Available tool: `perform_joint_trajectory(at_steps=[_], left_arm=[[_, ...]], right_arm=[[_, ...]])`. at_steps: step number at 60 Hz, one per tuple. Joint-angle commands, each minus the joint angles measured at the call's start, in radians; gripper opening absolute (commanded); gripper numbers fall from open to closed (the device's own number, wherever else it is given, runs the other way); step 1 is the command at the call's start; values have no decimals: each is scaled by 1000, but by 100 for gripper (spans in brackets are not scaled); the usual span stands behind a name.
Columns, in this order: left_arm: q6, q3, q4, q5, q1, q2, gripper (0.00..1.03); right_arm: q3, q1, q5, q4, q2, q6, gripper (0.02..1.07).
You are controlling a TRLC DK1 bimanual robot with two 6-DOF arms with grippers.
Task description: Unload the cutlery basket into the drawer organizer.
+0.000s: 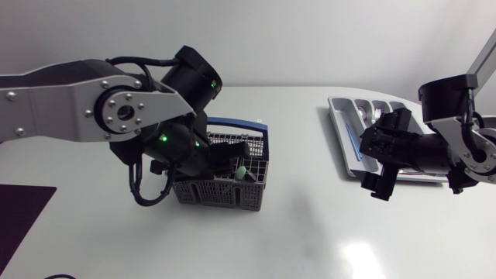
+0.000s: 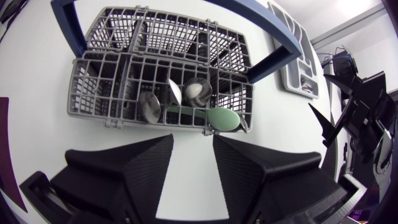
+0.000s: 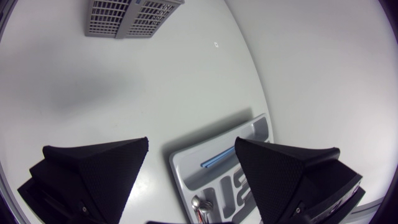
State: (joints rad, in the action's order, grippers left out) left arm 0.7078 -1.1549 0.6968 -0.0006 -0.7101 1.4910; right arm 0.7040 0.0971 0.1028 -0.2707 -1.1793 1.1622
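From above, my left arm (image 1: 93, 108) hangs over the basket (image 1: 260, 194), which stands left of the table's (image 1: 310, 240) middle. The organizer (image 1: 341, 128) lies at the right, partly under my right arm (image 1: 457, 147).

From the left wrist, my left gripper (image 2: 193, 165) is about half open and holds nothing. It hovers above the basket's near wall. Spoons (image 2: 198, 91) and a green piece (image 2: 214, 117) sit in the nearest compartments.

From the right wrist, my right gripper (image 3: 191, 163) is spread and also empty above the organizer's end. A blue stick (image 3: 217, 158) lies in one compartment. The basket is well apart ahead.
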Motion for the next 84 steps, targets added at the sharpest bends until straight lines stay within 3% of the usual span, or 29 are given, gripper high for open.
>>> perform_joint_trajectory(at_steps=[1, 20, 37, 60, 76, 84], left_arm=[[33, -37, -14, 7, 1, 31, 36], [68, -45, -39, 5, 37, 72, 36], [113, -52, -39, -96, 23, 80, 36], [130, -48, -77, -125, 6, 104, 36], [145, -40, -106, -134, 4, 115, 33], [147, -34, -118, -176, -6, 112, 24]], right_arm=[[-28, 33, -12, -16, 12, -55, 102], [-52, 141, -40, -18, 44, -125, 102], [-75, 165, -40, -18, 50, -139, 102], [-101, 194, -40, -15, 69, -150, 102], [-113, 194, -40, -7, 67, -148, 102], [-116, 201, -40, -7, 69, -148, 102]])
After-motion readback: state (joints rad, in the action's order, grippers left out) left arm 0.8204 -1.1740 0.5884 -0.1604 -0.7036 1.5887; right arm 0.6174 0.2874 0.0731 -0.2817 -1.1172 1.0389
